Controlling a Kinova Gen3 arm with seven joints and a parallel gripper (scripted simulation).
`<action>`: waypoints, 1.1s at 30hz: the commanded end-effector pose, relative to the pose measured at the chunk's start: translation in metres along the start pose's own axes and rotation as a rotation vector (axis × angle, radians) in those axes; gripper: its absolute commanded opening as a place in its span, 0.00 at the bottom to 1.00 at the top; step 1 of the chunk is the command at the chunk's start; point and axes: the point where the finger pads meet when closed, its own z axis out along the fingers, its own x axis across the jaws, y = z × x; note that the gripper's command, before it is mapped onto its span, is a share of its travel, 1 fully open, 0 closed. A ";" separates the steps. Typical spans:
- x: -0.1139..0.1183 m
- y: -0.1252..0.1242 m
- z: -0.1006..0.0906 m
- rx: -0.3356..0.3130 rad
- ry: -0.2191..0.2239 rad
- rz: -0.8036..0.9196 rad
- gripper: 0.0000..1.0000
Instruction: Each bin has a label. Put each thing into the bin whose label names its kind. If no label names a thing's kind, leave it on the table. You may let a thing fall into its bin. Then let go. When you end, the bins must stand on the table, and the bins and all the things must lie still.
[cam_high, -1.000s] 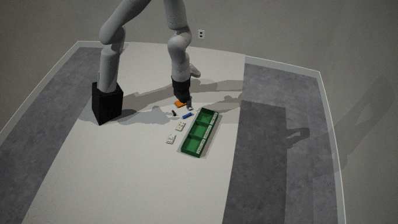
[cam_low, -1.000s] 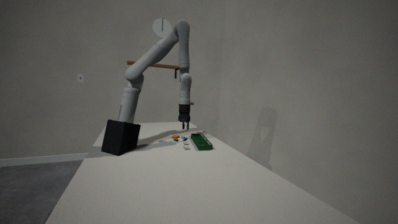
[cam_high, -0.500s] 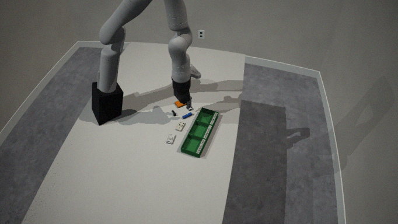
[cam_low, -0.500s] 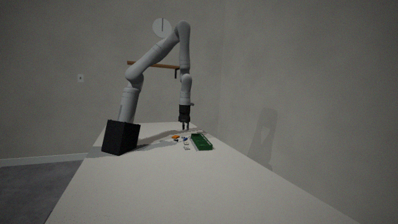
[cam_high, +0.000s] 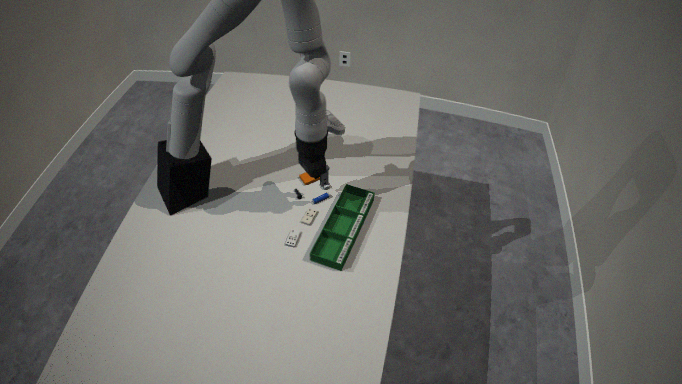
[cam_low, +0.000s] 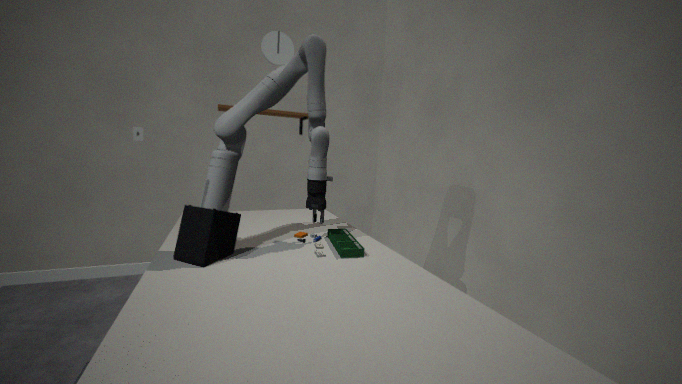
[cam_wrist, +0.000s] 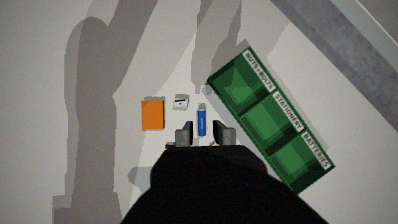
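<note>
My gripper (cam_high: 325, 184) is half open and holds nothing. It hangs above the table over a blue USB stick. In the wrist view the USB stick lies just ahead of the gap between my fingers. An orange pad (cam_wrist: 152, 114) lies to its left, with a small pale piece (cam_wrist: 180, 102) between them. The green bin (cam_wrist: 270, 120) to the right has three compartments labelled NUTS+BOLTS, STATIONERY and BATTERIES, all looking empty. In the top view a small black bolt-like piece (cam_high: 298, 193) lies left of the USB stick.
Two white plate-like pieces (cam_high: 309, 216) (cam_high: 293, 238) lie on the table left of the bin (cam_high: 342, 225). The arm's black base block (cam_high: 183, 175) stands at the left. The table's edge and the grey floor run to the right of the bin.
</note>
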 end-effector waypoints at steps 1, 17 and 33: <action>0.000 0.000 0.000 0.001 0.001 0.000 0.60; 0.000 0.000 0.012 0.001 0.001 0.000 0.60; -0.008 0.001 0.062 0.001 0.001 0.000 0.60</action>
